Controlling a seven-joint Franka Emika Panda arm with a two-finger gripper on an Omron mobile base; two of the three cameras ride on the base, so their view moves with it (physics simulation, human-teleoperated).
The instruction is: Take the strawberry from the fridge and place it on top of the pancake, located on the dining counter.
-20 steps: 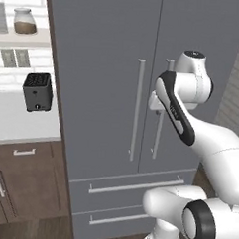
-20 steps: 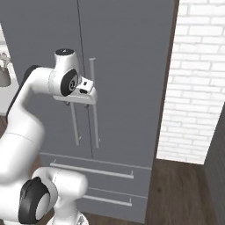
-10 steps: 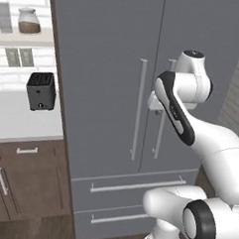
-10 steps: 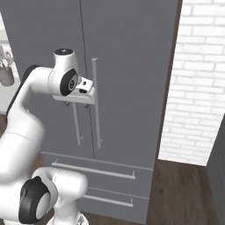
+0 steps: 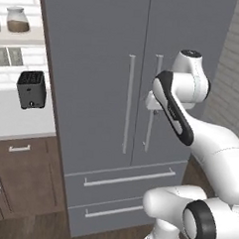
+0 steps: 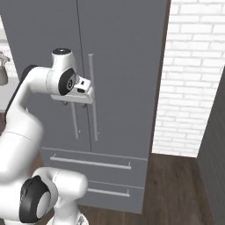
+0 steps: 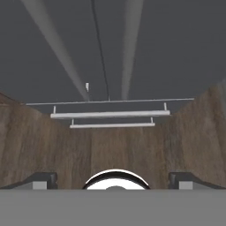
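Observation:
The tall grey fridge (image 5: 94,65) (image 6: 127,52) stands straight ahead with both doors and both lower drawers shut. My gripper (image 6: 75,104) hangs close in front of the long bar handles (image 5: 128,102), fingers pointing down, touching nothing. In the hand view the gripper (image 7: 114,178) is open, its two tips far apart, looking down the fridge front (image 7: 167,53) at the drawer handles (image 7: 110,114) and the floor. The strawberry is hidden behind the shut doors. The pancake and the dining counter are out of view.
Left of the fridge a black toaster (image 5: 31,89) stands on a white worktop (image 5: 17,123) over dark brown cabinets (image 5: 19,181). A jar (image 5: 17,19) sits on a shelf above. A white brick wall (image 6: 193,88) and wooden floor (image 6: 176,184) lie to the right.
The whole picture has shifted a little sideways in both base views, so the base has moved. The arm keeps the same pose in front of the handles.

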